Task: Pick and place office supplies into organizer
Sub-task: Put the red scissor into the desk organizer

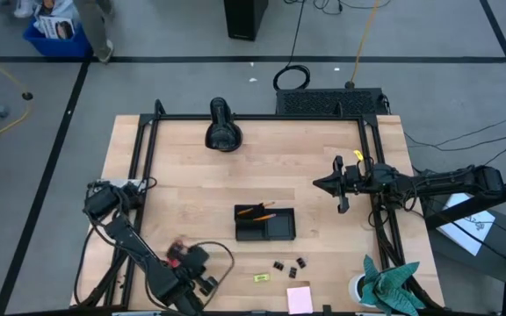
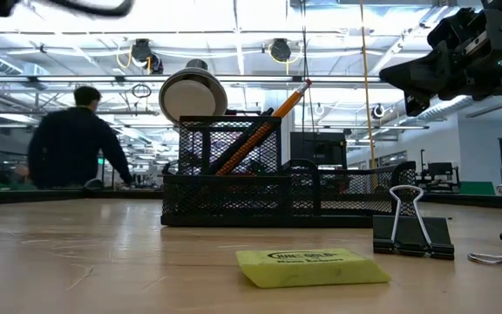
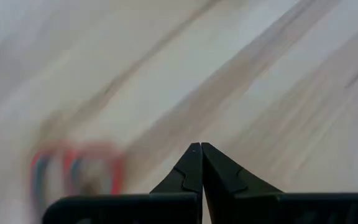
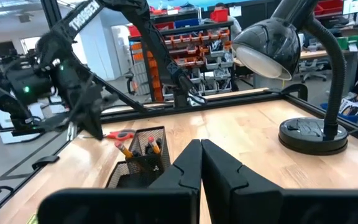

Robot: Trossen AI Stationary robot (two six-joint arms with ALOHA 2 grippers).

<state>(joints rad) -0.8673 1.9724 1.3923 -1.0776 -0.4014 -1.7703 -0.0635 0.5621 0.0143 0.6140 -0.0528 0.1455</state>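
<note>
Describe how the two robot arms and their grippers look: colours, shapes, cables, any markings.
Both arms are dark, near-black, built of jointed tubular segments with black cables looping along them. The left arm carries white "TROSSEN" lettering and a small green light. The right arm shows a yellow tag near its wrist. The left gripper and right gripper have matte black, angular, wedge-shaped jaws tapering to points.
</note>
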